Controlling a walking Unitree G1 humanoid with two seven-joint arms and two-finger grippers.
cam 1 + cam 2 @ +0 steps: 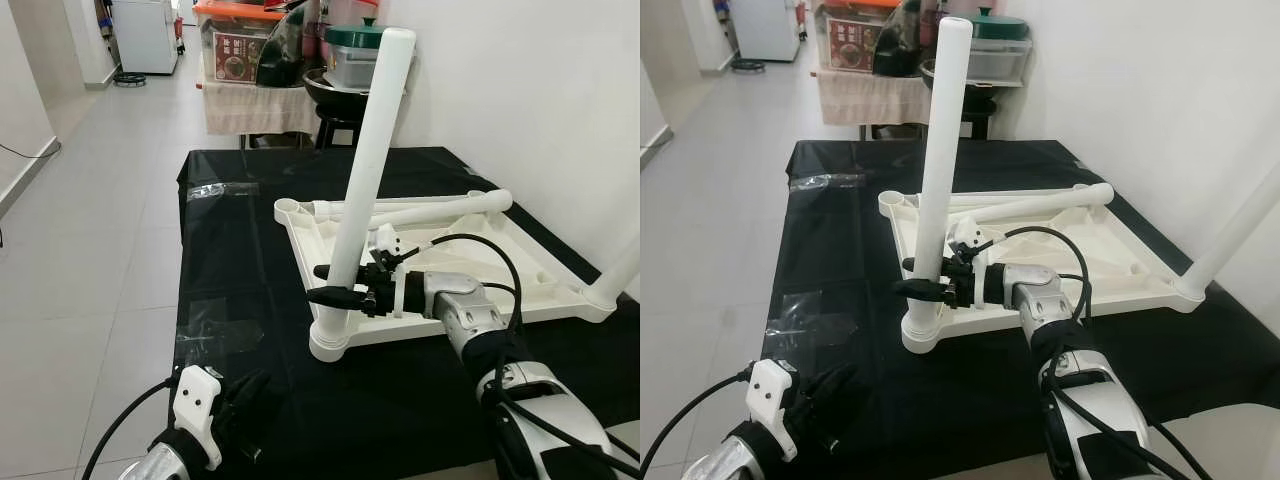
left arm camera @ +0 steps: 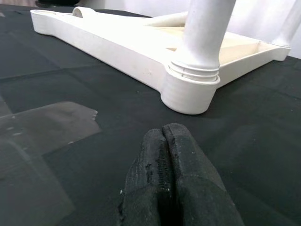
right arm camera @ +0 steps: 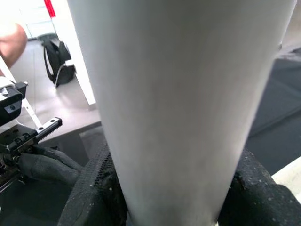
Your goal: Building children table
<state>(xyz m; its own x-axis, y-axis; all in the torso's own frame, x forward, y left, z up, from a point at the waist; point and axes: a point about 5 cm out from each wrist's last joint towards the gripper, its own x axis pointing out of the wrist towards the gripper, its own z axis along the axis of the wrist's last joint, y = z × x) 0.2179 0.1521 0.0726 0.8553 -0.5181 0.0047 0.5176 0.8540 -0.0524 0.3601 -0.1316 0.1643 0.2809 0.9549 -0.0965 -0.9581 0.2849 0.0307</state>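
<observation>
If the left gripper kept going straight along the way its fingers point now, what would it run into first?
Probably the round corner socket of the upturned white tabletop, where the upright leg sits. The left gripper, fingers shut, hovers low over the black cloth; depth is uncertain.

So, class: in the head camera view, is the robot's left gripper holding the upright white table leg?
No, the right gripper clasps the upright table leg, while the left gripper hangs low near the table edge.

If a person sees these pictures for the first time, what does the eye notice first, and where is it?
A tall white table leg stands in the near corner socket of an upturned white tabletop on a black cloth. The right gripper clasps the leg low down. Two more legs lie across the tabletop, and the left gripper hovers shut over the cloth nearby.
</observation>
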